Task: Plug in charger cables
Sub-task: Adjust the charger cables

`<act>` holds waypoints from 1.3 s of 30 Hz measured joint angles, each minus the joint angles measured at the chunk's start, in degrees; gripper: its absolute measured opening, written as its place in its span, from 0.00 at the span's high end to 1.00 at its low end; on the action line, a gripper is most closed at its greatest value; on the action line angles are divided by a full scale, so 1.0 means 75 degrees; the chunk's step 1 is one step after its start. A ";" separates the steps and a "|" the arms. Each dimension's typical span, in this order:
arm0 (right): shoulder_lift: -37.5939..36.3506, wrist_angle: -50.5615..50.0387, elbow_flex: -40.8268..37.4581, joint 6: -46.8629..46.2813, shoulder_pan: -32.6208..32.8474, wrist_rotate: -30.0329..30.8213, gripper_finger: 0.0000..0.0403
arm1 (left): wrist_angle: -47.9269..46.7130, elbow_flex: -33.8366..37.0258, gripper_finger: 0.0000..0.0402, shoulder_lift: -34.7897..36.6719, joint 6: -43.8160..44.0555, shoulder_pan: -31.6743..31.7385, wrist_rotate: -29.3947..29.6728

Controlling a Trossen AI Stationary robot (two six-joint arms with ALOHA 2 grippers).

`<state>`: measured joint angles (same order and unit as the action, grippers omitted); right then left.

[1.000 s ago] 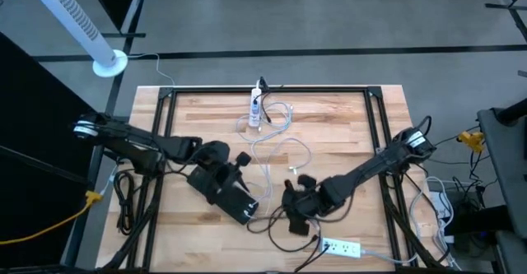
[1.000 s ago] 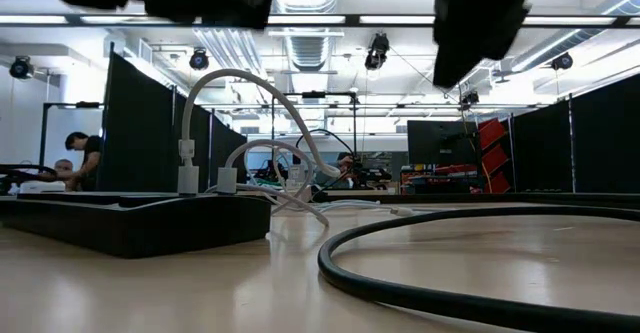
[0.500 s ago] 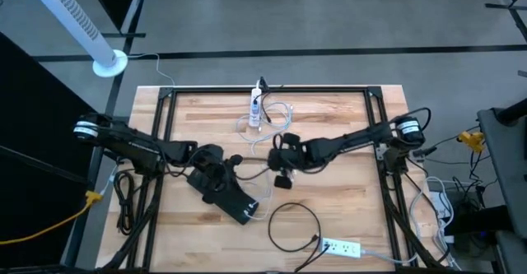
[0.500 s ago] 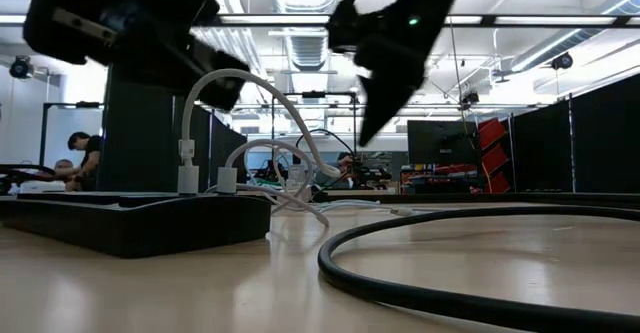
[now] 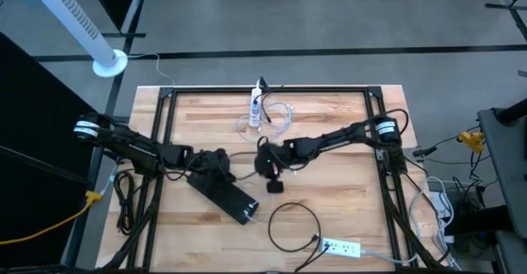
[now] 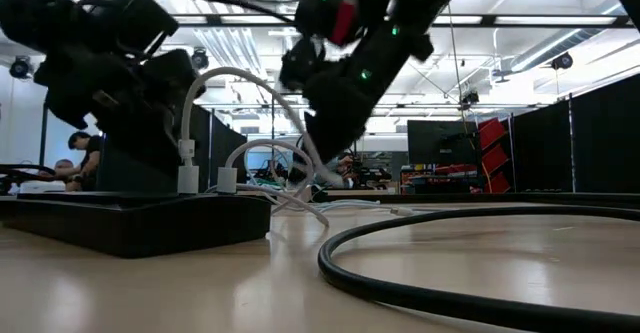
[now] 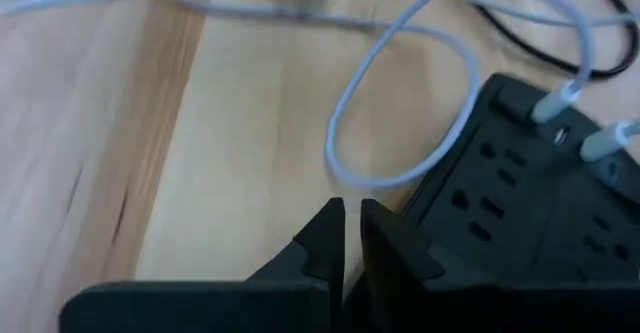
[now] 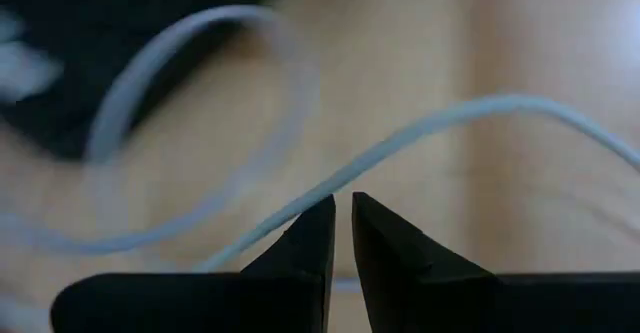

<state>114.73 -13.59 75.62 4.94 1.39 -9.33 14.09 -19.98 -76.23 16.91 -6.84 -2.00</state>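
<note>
A black power strip (image 5: 228, 194) lies slanted on the table's left half, with two white charger plugs (image 7: 562, 103) standing in it. Their thin white cables (image 7: 400, 113) loop off toward the far side. My left gripper (image 5: 216, 160) hovers shut at the strip's far end (image 7: 500, 188), with nothing between its fingers. My right gripper (image 5: 268, 164) hangs shut above the table's middle, just right of the left one. A white cable (image 8: 430, 128) runs over the wood beyond its tips (image 8: 342, 223). A black cable (image 5: 294, 225) lies in a loop near the front edge.
A white power strip (image 5: 255, 108) with a black cable plugged in lies at the far middle. Another white strip (image 5: 341, 247) lies at the near right, by the black loop. A black frame (image 5: 165, 126) borders the table. People sit in the room behind (image 6: 80, 153).
My right gripper has swung from the black loop near the front edge up and toward the far left, ending over the table's middle beside the left gripper. My left gripper has come down and a little toward the table's left edge, over the black strip's far end.
</note>
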 joint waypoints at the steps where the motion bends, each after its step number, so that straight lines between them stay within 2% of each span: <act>1: -0.0002 0.0001 0.0066 0.0104 0.0100 -0.0051 0.95 | -0.0008 0.0048 0.94 0.0000 0.0063 -0.0004 0.0006; 4: -0.0239 -0.0082 0.0308 0.0618 0.0411 -0.0421 0.97 | 0.0069 0.0213 0.94 0.0003 0.0208 -0.0016 0.0023; 6: -0.0517 -0.0399 0.0556 0.1025 0.0612 -0.1131 0.99 | 0.0066 0.0295 0.94 0.0017 0.0333 -0.0010 0.0026; 9: -0.0889 -0.1449 0.0976 0.1121 0.0879 -0.2147 0.99 | 0.0025 0.0364 0.94 0.0032 0.0473 -0.0010 0.0026; 13: -0.1173 -0.3267 0.1427 0.0829 0.1041 -0.2531 1.00 | 0.0024 0.0381 0.94 0.0033 0.0446 -0.0010 0.0029; 16: -0.1408 -0.3943 0.1596 0.0337 0.1128 -0.1685 1.00 | 0.0108 0.0392 0.94 0.0058 0.0410 -0.0010 0.0058; 19: -0.1581 -0.4581 0.1677 0.0094 0.1150 -0.0034 1.00 | 0.0110 0.0398 0.94 0.0079 0.0414 -0.0010 0.0066; 22: -0.1586 -0.4652 0.1642 0.0140 0.0978 0.1890 1.00 | 0.0111 0.0398 0.94 0.0080 0.0417 -0.0010 0.0064; 25: -0.1417 -0.4290 0.1636 0.0077 0.0596 0.3064 1.00 | 0.0107 0.0398 0.94 0.0088 0.0446 -0.0013 0.0064; 32: -0.0432 -0.3664 0.1593 0.0288 -0.0602 0.3181 1.00 | 0.0102 0.0401 0.94 0.0099 0.0419 -0.0074 0.0118; 39: 0.0672 -0.3739 0.1581 0.0002 -0.1031 0.2439 1.00 | 0.0110 0.0412 0.94 0.0093 0.0592 -0.0083 0.0202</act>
<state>119.76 -41.63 87.48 4.95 -6.35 8.96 14.92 -16.89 -75.53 21.35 -7.46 -0.48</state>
